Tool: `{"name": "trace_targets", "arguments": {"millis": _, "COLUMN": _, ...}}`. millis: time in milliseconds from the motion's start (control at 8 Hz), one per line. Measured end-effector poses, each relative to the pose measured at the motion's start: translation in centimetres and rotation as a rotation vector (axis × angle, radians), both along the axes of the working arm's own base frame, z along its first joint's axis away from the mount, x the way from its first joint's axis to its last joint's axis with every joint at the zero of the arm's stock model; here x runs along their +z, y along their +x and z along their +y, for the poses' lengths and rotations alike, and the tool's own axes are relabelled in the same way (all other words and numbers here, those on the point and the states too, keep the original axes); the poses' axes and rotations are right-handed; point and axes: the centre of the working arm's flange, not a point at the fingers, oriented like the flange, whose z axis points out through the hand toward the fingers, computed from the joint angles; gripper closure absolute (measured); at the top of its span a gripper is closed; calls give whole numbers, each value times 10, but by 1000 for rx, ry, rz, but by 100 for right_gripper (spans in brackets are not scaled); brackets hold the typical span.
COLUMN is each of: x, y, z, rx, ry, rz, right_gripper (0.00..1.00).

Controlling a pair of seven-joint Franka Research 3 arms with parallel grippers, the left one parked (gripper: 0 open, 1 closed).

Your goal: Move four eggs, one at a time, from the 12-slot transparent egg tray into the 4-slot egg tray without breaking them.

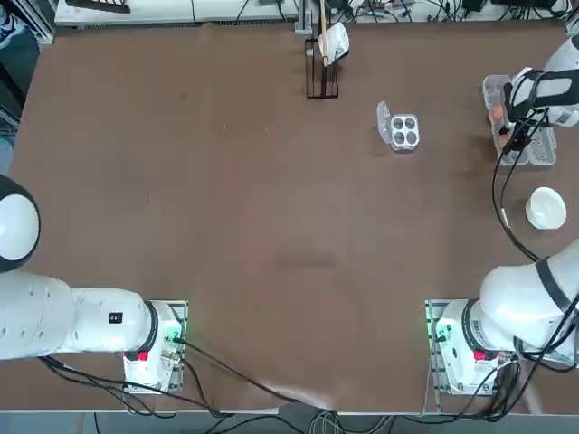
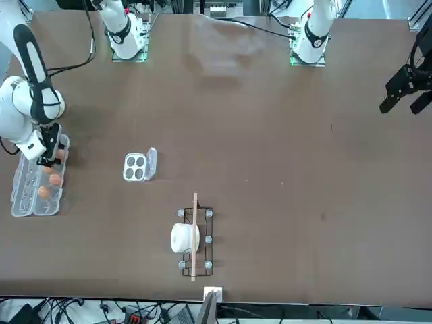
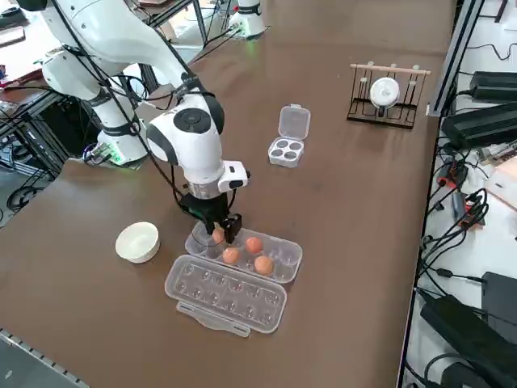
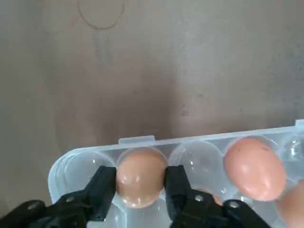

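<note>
Top view: my right gripper [image 1: 517, 136] hangs over the long clear egg tray [image 1: 543, 155] at the table's far right edge. The small four-cup tray [image 1: 403, 132] lies well apart to the left of it, at about the same depth, all four cups bare. The coming carry therefore runs sideways to the left across open table, and the right arm is by far the nearer one. A white bowl [image 1: 546, 207] sits just on the near side of the long tray.

Front view: the arm is at the picture's left. I count three eggs clear of the gripper [image 2: 47, 160], none of them in the tray's end cups; the held one is partly hidden behind the fingers.

Right side view: the gripper [image 3: 223, 231] points straight down into the second cup from the end of the row of the long tray [image 3: 284, 257] that lies towards the four-cup tray [image 3: 285, 151]. The tray's open lid [image 3: 226, 295] lies flat on the other side. The way up looks unobstructed.

Right wrist view: the two fingers [image 4: 102, 186] are pressed against opposite sides of an egg [image 4: 138, 176], pinching it while it sits upright in its cup, long axis vertical. A neighbouring egg [image 4: 254, 167] stands one empty cup away, so I judge a straight lift will clear it.
</note>
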Motion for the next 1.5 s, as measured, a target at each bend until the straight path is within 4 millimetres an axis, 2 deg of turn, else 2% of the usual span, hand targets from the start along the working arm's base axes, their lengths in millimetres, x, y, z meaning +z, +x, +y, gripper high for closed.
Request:
{"name": "trace_targets", "arguments": {"millis": 375, "x": 1, "y": -1, "z": -3, "rx": -31, "ry": 19, "rz": -6, "right_gripper": 41}}
{"name": "trace_targets", "arguments": {"millis": 625, "x": 9, "y": -3, "z": -7, "rx": -51, "ry": 27, "rz": 4, "right_gripper": 41}}
{"name": "trace_targets", "arguments": {"millis": 875, "x": 38, "y": -3, "z": -11, "rx": -76, "ry": 38, "rz": 10, "right_gripper": 41}}
{"name": "trace_targets", "arguments": {"millis": 1125, "x": 79, "y": -2, "z": -4, "rx": -112, "ry": 42, "rz": 16, "right_gripper": 41}}
{"name": "trace_targets", "arguments": {"millis": 1250, "x": 103, "y": 0, "z": 11, "rx": -159, "ry": 44, "rz": 28, "right_gripper": 41}}
{"name": "trace_targets", "arguments": {"millis": 1375, "x": 125, "y": 4, "z": 38, "rx": -216, "ry": 42, "rz": 42, "right_gripper": 41}}
{"name": "trace_targets", "arguments": {"millis": 1500, "x": 144, "y": 9, "z": 75, "rx": -276, "ry": 37, "rz": 46, "right_gripper": 41}}
